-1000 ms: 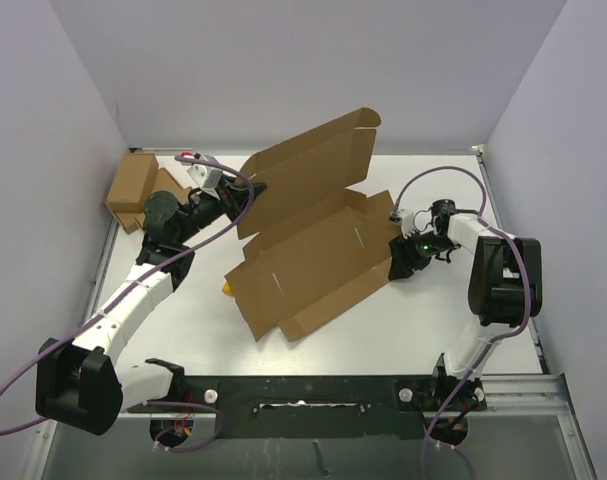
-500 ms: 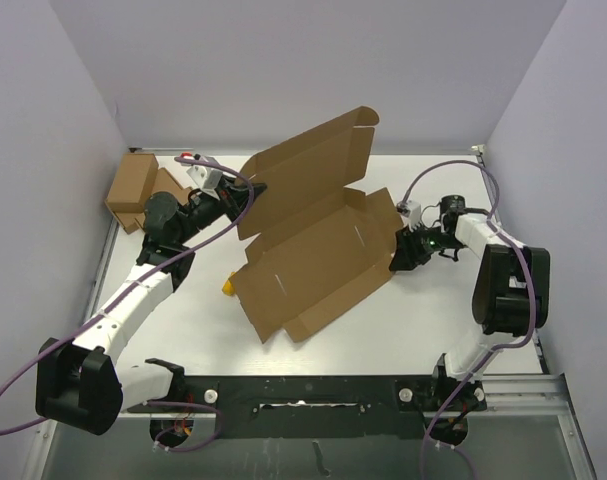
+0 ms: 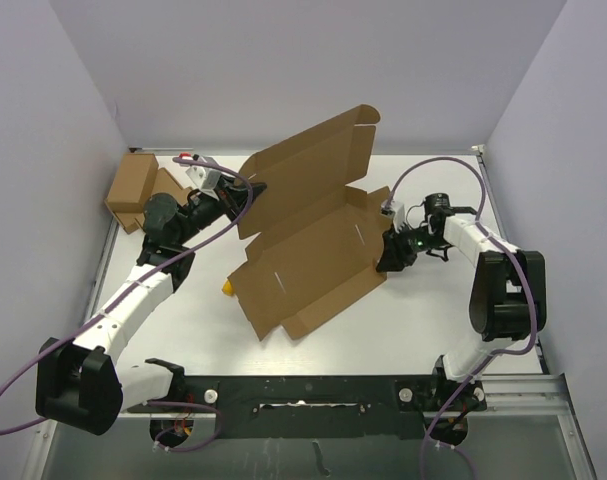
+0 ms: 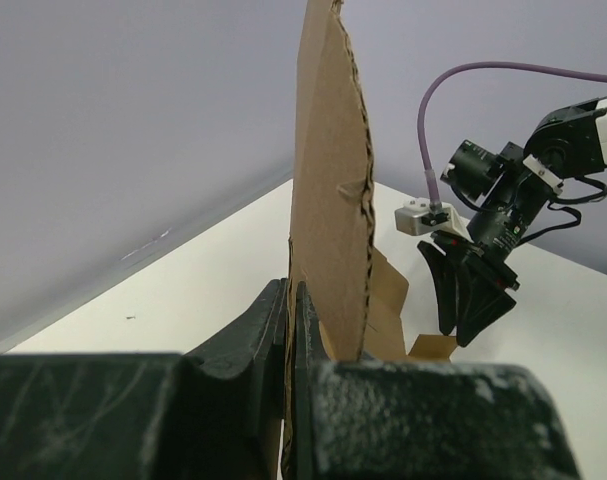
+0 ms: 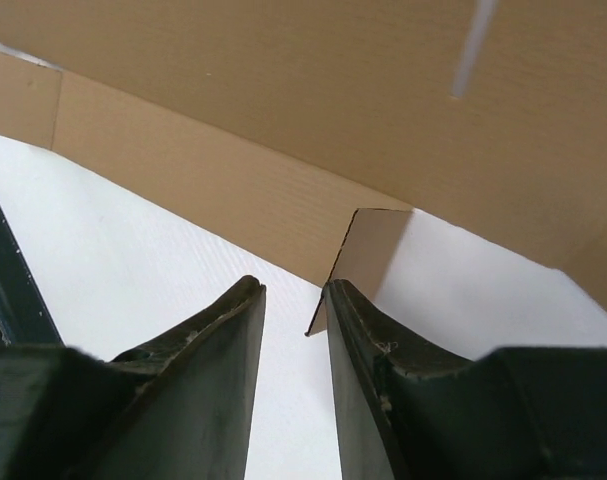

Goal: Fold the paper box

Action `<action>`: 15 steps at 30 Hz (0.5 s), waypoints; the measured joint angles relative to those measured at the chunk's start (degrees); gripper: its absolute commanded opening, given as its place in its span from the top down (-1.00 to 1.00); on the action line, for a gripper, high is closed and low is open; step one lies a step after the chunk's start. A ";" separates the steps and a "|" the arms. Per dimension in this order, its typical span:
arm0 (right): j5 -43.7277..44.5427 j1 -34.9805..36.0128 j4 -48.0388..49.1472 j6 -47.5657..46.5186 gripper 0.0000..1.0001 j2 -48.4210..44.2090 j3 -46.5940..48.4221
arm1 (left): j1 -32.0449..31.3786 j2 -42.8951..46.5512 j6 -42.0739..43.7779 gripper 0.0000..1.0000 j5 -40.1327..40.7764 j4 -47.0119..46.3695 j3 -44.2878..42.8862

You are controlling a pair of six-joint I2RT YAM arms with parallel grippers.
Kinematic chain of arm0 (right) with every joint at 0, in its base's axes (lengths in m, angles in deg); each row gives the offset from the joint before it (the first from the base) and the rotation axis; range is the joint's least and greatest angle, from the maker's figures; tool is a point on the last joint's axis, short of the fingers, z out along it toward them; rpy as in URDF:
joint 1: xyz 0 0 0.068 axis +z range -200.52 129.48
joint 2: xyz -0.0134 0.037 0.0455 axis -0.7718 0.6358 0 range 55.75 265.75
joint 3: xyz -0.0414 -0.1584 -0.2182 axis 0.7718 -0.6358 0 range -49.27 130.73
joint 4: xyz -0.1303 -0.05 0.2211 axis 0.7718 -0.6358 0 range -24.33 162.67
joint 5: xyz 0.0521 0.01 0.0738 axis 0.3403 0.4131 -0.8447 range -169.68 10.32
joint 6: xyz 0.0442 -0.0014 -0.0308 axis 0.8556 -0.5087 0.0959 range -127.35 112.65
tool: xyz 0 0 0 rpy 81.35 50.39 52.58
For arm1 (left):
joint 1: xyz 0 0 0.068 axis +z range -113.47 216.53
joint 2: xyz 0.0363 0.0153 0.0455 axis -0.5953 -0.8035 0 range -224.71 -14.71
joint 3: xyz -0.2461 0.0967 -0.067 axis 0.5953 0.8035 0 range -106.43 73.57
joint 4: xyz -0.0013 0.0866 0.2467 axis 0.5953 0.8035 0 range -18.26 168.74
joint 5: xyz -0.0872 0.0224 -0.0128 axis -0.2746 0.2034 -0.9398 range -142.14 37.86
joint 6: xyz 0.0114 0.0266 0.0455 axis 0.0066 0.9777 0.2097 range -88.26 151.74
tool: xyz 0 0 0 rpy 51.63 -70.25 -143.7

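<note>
Right fingers, narrowly spread and empty, have shifted left to the side flap of the paper box, at its edge. Left fingers pinch its raised lid. Flap fold likely next.

no readable text, labels or numbers
</note>
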 measured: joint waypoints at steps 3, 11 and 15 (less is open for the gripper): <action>-0.76 1.79 -1.29 -1.11 0.14 0.52 0.00 | 0.00 -0.02 0.00 1.00 0.00 0.00 0.26; -2.80 3.93 -3.17 -1.95 -0.02 3.80 0.09 | 0.00 -0.02 -0.02 1.00 0.00 -0.02 0.33; -3.02 4.15 -3.32 -1.53 -0.02 6.23 0.42 | 0.00 -0.02 -0.04 1.00 0.00 -0.02 0.33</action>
